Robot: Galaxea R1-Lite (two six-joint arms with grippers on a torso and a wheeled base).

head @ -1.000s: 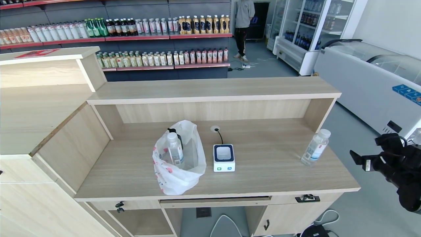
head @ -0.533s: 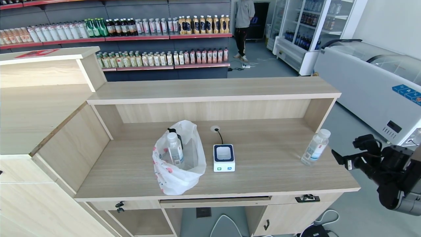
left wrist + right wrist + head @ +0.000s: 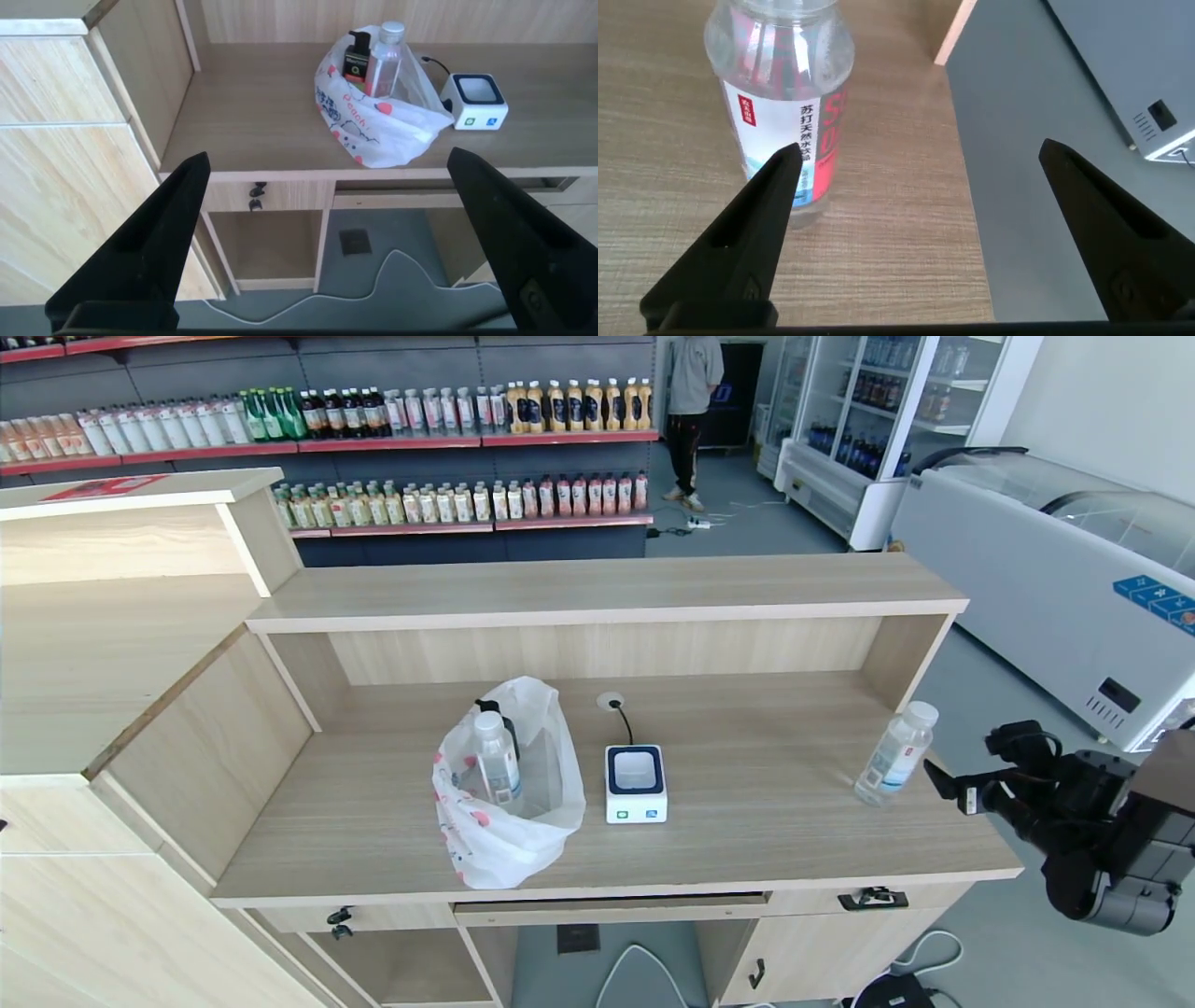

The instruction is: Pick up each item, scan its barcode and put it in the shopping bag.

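Observation:
A clear water bottle [image 3: 896, 754] with a white cap stands upright at the right end of the wooden counter [image 3: 766, 812]. My right gripper [image 3: 966, 761] hovers open just to its right, off the counter's end; the bottle [image 3: 785, 103] lies a little ahead of one finger. The white shopping bag [image 3: 509, 793] sits left of centre, holding another clear bottle [image 3: 495, 758] and a dark item [image 3: 490, 711]. Beside it is the white barcode scanner [image 3: 636, 782]. My left gripper [image 3: 329, 161] stays open, low in front of the counter, facing the bag [image 3: 374, 121] and scanner [image 3: 478, 98].
The counter has a raised back shelf [image 3: 597, 588] and a side panel [image 3: 910, 653] just behind the right-hand bottle. The scanner's cable [image 3: 624, 721] runs to a hole at the back. A chest freezer [image 3: 1055, 579] stands right of the counter.
My right gripper has moved left, from beyond the counter's end to close beside the bottle. The bottle, bag and scanner have stayed put.

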